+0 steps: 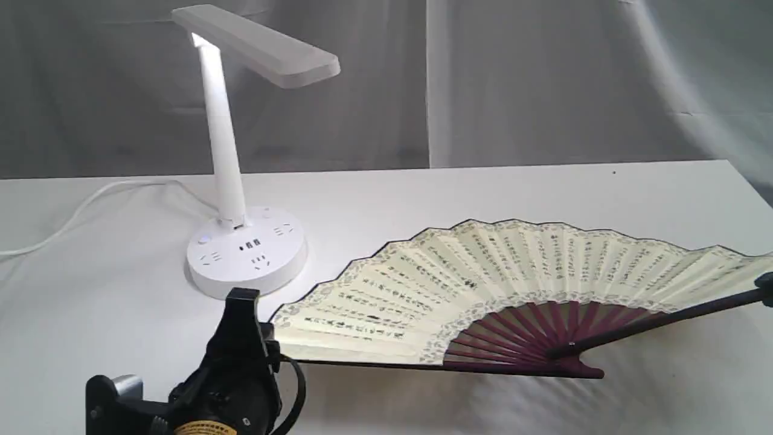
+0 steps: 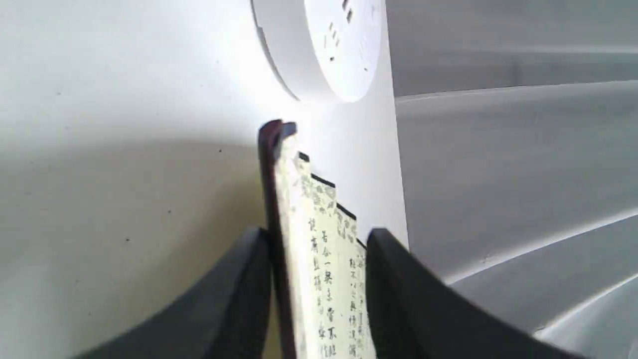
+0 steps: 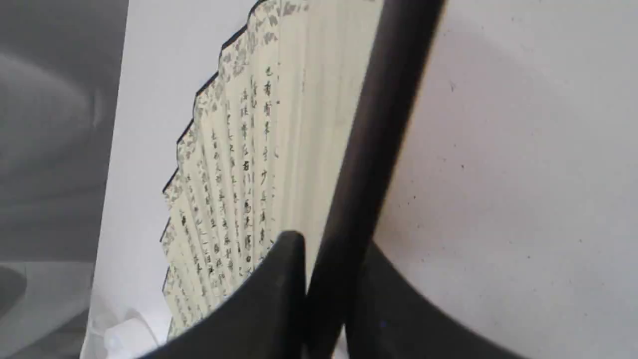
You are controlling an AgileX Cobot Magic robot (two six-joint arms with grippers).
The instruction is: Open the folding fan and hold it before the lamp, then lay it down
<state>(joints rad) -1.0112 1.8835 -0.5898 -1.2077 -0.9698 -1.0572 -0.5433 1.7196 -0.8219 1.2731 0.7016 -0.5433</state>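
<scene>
The folding fan (image 1: 483, 272) is spread wide and is held up above the white table, to the right of the lamp (image 1: 223, 151). My left gripper (image 1: 269, 347) is at the fan's left end. In the left wrist view its jaws (image 2: 319, 237) stand apart, with the dark outer stick and pleated paper (image 2: 324, 259) between them. My right gripper (image 1: 767, 287) sits at the frame's right edge. In the right wrist view it (image 3: 331, 244) is shut on the other near-black outer stick (image 3: 379, 124).
The lamp's round base (image 1: 246, 254) with sockets stands just beyond the fan's left tip, also seen in the left wrist view (image 2: 324, 45). Its white cord (image 1: 72, 217) runs off to the left. A grey curtain (image 1: 543, 78) hangs behind the table's far edge.
</scene>
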